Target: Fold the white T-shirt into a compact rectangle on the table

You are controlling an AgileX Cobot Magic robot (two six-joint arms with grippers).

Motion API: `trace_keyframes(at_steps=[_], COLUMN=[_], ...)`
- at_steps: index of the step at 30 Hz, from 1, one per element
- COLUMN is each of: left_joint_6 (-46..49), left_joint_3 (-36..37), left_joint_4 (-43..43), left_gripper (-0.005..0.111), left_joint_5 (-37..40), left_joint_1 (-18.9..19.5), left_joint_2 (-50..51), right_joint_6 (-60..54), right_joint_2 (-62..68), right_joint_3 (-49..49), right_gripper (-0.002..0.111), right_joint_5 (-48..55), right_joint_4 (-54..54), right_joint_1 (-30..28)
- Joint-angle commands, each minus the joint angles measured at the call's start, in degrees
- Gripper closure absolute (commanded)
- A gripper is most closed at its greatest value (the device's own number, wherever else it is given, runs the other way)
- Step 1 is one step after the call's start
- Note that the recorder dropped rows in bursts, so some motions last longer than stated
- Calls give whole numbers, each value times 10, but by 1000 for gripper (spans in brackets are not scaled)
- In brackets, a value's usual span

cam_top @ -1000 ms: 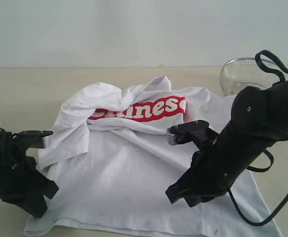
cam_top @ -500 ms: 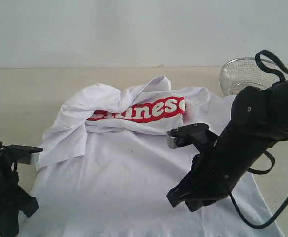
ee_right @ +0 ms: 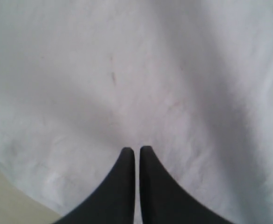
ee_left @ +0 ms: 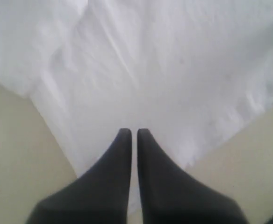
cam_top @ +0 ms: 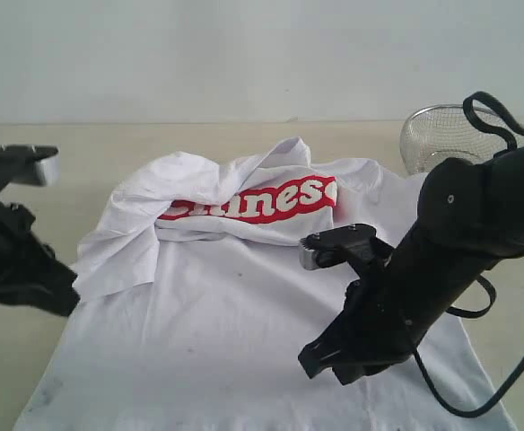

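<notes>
The white T-shirt (cam_top: pixel 244 314) lies spread on the table (cam_top: pixel 65 144), its plain side up toward the front. Its far part is bunched and folded over, showing the red-outlined lettering (cam_top: pixel 262 199). My left gripper (cam_top: pixel 65 301) hangs at the shirt's left edge beside the sleeve fold, shut, with nothing visible between its fingers (ee_left: pixel 122 140). In the left wrist view the shirt (ee_left: pixel 174 70) fills most of the frame below the gripper (ee_left: pixel 132 131). My right gripper (cam_top: pixel 320 361) is shut low over the shirt's front right part. Its wrist view shows mostly cloth (ee_right: pixel 127 70) under the gripper (ee_right: pixel 136 149).
A round silver wire-mesh basket (cam_top: pixel 437 135) stands at the back right, behind the right arm. Bare beige table (ee_left: pixel 10 140) shows on both sides of the shirt corner in the left wrist view. A black cable loops off the right arm.
My left arm has risen from the front left corner and swung back to the shirt's left edge. The shirt's front left part now lies spread further left. My right arm has barely moved.
</notes>
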Motion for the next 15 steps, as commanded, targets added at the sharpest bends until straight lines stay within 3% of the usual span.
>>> trace_keyframes(at_steps=[1, 9, 11, 15], left_joint_6=[31, 56, 56, 77], left_joint_3=[-40, -90, -95, -110], left_joint_4=[-9, -6, -6, -6], left_gripper=[102, 99, 89, 50], left_joint_5=[-78, -123, -140, -163], left_joint_1=[-2, -2, -2, -2], left_joint_2=[-1, 65, 85, 115], right_joint_6=[-8, -6, -4, -6], right_joint_2=[-1, -1, -1, -1], right_joint_3=[-2, -2, -1, 13], right_gripper=[108, 108, 108, 108], right_joint_5=[-22, -33, -31, -51], right_joint_4=[5, 6, 6, 6], right_joint_1=[27, 49, 49, 49])
